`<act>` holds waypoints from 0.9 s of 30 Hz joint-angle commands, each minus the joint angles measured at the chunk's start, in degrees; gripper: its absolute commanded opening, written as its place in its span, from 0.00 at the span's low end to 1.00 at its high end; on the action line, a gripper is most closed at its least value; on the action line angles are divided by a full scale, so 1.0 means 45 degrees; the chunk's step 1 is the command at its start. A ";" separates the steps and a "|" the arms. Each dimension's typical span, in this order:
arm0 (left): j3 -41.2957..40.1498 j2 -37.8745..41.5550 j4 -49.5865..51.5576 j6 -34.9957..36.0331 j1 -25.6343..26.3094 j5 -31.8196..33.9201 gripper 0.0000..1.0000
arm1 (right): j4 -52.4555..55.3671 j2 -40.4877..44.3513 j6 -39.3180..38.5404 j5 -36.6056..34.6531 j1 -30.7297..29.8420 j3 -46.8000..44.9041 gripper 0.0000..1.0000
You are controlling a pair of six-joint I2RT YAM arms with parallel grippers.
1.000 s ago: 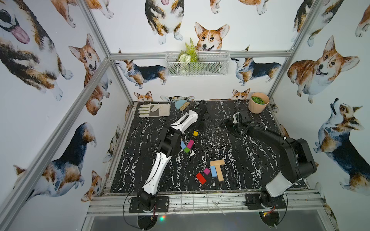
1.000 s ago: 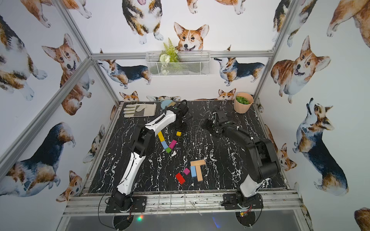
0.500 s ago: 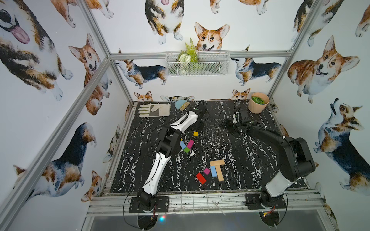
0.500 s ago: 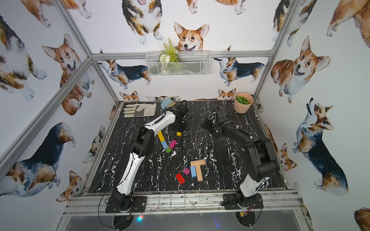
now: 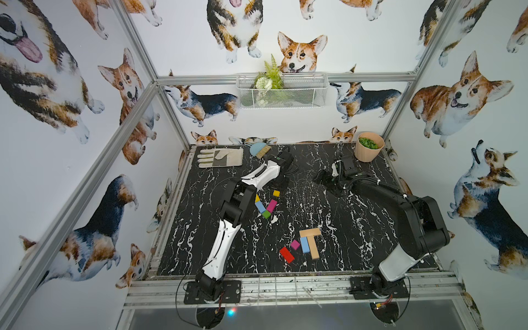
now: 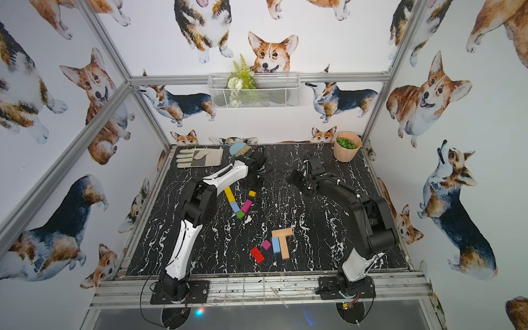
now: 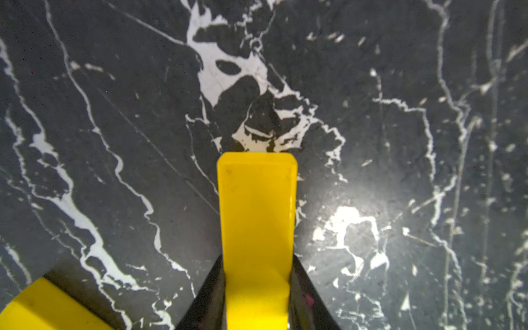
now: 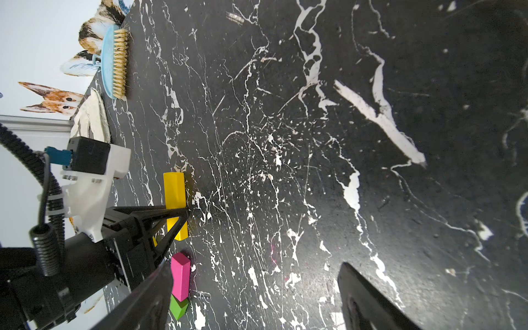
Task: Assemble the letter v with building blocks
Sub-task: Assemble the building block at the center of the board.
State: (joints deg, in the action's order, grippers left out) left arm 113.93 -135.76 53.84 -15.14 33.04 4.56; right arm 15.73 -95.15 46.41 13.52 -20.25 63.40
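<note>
Left of centre in a top view, a V is nearly built. Its left stroke is a yellow bar (image 6: pixel 228 194) and a blue block (image 6: pixel 235 206), running down to a green block (image 6: pixel 240 214) at the tip. The right stroke climbs from there with a magenta block (image 6: pixel 247 205). Just above it, not quite touching, is the yellow block (image 7: pixel 257 205).

The left gripper (image 7: pixel 257 260) is clamped tight on that block's sides, low at the surface (image 7: pixel 114 114). Whether the block rests there or hangs just clear I cannot tell. By my judgement, what is left is to line this last piece up with the magenta block and let go.

At lower centre, well apart from the V, lie the spares: a red block (image 5: pixel 286 254), a magenta stub (image 5: pixel 295 245), a blue spare (image 5: pixel 305 245) and two tan bars (image 5: pixel 313 248) forming a T. They look unneeded.

Right of centre, the right gripper (image 5: pixel 322 179) hangs with jaws wide apart, holding nothing.

The wire basket (image 5: pixel 303 97) on the back wall, upper centre, holds a fern (image 5: pixel 273 71) and white flowers. The pot (image 5: pixel 365 155), at the upper right corner of the surface, holds green filling (image 5: pixel 368 142). Neither holds blocks.
</note>
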 commanded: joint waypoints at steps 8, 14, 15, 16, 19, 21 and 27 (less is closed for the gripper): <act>-0.0686 0.0465 0.0322 -0.0035 0.0002 0.0073 0.33 | -0.0255 -0.0046 0.0202 -0.0035 -0.0012 0.0073 0.92; -0.1101 0.0623 0.0137 -0.0132 -0.0010 -0.0099 0.32 | -0.0231 -0.0062 0.0193 -0.0035 -0.0002 0.0053 0.92; -0.1168 0.0665 0.0107 -0.0161 -0.0001 -0.0114 0.32 | -0.0232 -0.0066 0.0211 -0.0036 -0.0002 0.0035 0.92; -0.1239 0.0697 0.0053 -0.0154 -0.0005 -0.0132 0.32 | -0.0218 -0.0066 0.0208 -0.0035 -0.0012 0.0033 0.92; -0.1342 0.0767 0.0022 -0.0154 -0.0008 -0.0109 0.32 | -0.0263 -0.0066 0.0229 -0.0035 -0.0012 0.0033 0.92; -0.1337 0.0785 0.0027 -0.0164 -0.0003 -0.0131 0.32 | -0.0249 -0.0066 0.0222 -0.0035 -0.0012 0.0033 0.92; -0.1453 0.0868 -0.0032 -0.0152 0.0022 -0.0190 0.32 | -0.0237 -0.0070 0.0216 -0.0055 -0.0012 0.0016 0.93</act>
State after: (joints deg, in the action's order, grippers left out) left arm 107.90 -132.20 51.53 -15.62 33.04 4.34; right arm 15.70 -95.35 46.48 13.52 -20.25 63.40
